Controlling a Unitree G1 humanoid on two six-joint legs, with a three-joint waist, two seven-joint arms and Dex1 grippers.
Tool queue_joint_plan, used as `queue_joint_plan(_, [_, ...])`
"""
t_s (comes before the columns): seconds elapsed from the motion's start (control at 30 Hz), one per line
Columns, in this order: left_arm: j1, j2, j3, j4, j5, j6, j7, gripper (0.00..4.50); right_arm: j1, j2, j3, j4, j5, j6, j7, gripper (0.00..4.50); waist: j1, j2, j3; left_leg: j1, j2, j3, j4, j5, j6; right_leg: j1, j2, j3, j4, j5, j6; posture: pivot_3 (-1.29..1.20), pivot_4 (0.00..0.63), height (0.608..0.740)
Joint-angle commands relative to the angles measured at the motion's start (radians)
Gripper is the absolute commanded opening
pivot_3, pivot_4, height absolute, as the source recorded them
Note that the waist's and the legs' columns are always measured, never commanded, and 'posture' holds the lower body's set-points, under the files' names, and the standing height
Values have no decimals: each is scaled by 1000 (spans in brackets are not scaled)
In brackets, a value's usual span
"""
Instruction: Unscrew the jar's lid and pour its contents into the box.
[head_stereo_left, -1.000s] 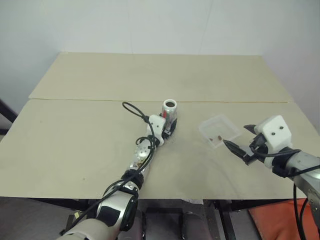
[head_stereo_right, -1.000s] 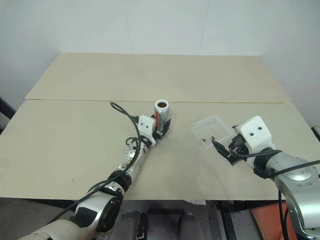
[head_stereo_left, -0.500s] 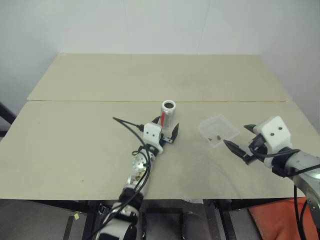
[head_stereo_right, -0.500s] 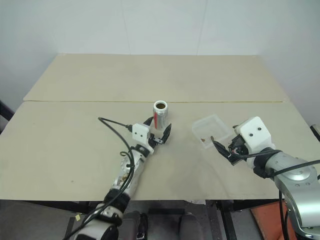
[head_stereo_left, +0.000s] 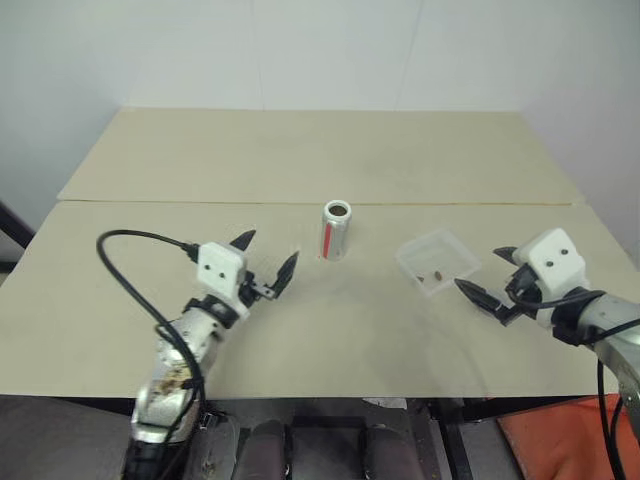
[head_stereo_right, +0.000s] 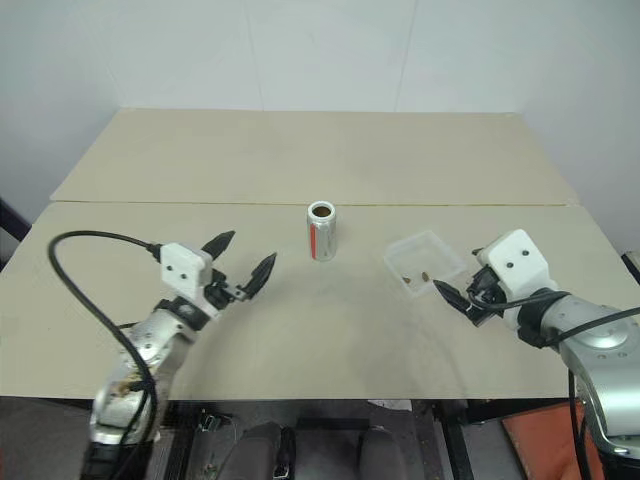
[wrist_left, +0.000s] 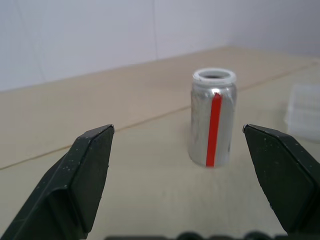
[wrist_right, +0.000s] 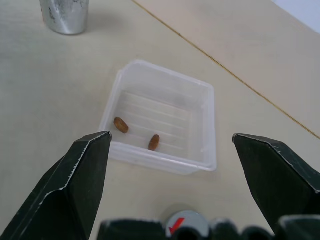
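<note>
- Jar, box and both hands sit over the wide beige table (head_stereo_left: 150, 290).
- Left hand (head_stereo_left: 263, 268) hangs spread wide and empty, well left of the jar.
- Right hand (head_stereo_left: 482, 297) gapes empty just beside the box.
- Clear square plastic box (head_stereo_left: 438, 262) holds two brown bits (wrist_right: 136, 133).
- Silver jar with red stripe (head_stereo_left: 335, 230) stands upright, lidless, mid-table.

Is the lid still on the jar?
No, the jar stands with its white-rimmed mouth open and nothing covering it.
</note>
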Motion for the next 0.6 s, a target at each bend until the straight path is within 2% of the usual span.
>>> queue_joint_plan(0.03, [51, 177, 84, -55, -79, -70, -244, 4475, -1, -52, -73, 47, 0, -111, 92, 4500, -1, 0, 0, 0, 0, 0, 0, 0, 0, 0, 0, 0, 0, 0, 0, 0, 150, 740])
queue_joint_plan(0.1, [92, 275, 156, -52, -160, -73, -358, 4475, 13, -82, -97, 95, 0, -190, 167, 4500, -1, 1, 0, 0, 1, 2, -1, 0, 0, -1, 0, 0, 0, -1, -1, 0, 150, 740])
queue_joint_plan(0.23, [148, 354, 253, -58, -227, -55, -417, 4475, -1, -130, -126, 206, 28, -329, 318, 4500, 0, 1, 0, 1, 2, 3, -1, 0, 0, 0, 0, 1, -1, -1, -1, 0, 150, 740])
queue_joint_plan(0.4, [216, 349, 277, -85, -239, -73, -432, 4475, -18, -176, -118, 296, 63, -461, 507, 4500, -2, 1, 0, 7, 2, 4, -2, 0, 0, 7, 0, 1, -3, -1, -1, 0, 150, 740])
queue_joint_plan(0.6, [248, 330, 281, -114, -250, -60, -408, 4475, -59, -176, -77, 345, 69, -482, 558, 4500, -1, 1, 0, 13, 3, 4, -2, 0, 0, 11, 0, 1, -3, -1, -2, 0, 150, 740])
